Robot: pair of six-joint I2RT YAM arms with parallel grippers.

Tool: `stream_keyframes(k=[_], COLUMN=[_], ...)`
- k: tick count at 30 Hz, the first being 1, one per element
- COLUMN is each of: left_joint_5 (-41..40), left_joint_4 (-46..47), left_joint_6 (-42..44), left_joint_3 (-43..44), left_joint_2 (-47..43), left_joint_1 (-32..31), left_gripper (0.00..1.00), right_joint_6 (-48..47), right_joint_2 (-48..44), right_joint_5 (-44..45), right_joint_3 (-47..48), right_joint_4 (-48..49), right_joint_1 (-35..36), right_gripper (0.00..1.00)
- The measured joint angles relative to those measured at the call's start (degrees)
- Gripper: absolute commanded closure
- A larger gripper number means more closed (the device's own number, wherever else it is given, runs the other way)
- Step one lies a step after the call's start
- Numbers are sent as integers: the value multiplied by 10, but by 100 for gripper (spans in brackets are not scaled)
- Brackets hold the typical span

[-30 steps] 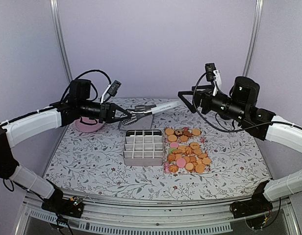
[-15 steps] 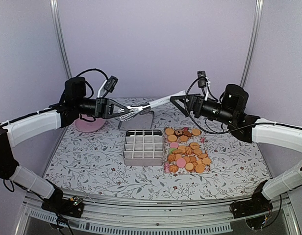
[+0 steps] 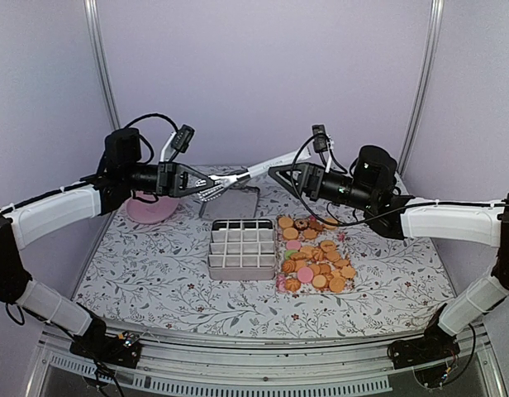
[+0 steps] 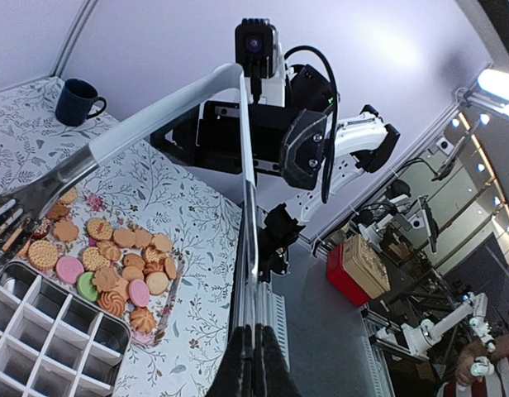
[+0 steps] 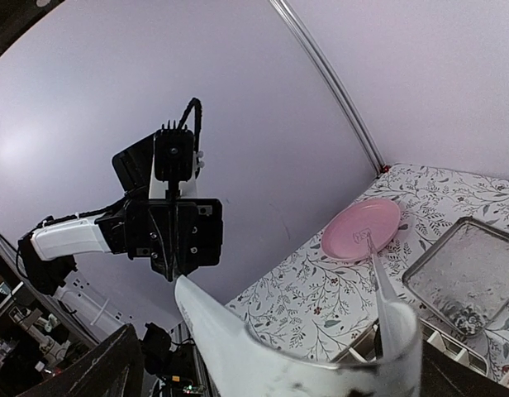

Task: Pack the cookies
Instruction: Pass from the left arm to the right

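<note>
Top external, left to right: at back left, pink plate [image 3: 149,212]; next, left gripper [image 3: 206,184], closed on metal end of tongs [image 3: 259,169], up in air; below, grid tray [image 3: 242,248]; just right of it, cookies [image 3: 315,256] in heap; then right gripper [image 3: 281,175], spread wide at handle end of tongs.

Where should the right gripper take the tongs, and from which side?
By the white hinge end, approached end-on from the right. The left gripper is shut on the tongs at their metal tip end, which leaves the hinge end free and pointing at the open right gripper.
</note>
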Motion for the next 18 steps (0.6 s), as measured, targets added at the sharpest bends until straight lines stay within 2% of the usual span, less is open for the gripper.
stream_keyframes(k=[18], left_joint_5=[8], left_joint_4=[35], left_joint_6=[-11], left_joint_3=[-12], left_joint_2=[-5], left_joint_1=[16], left_gripper=[100], right_joint_6=[27], right_joint_2=[58], right_joint_5=[48], right_joint_3=[-5], right_joint_4=[153], right_joint_1=[15], right_gripper=[0])
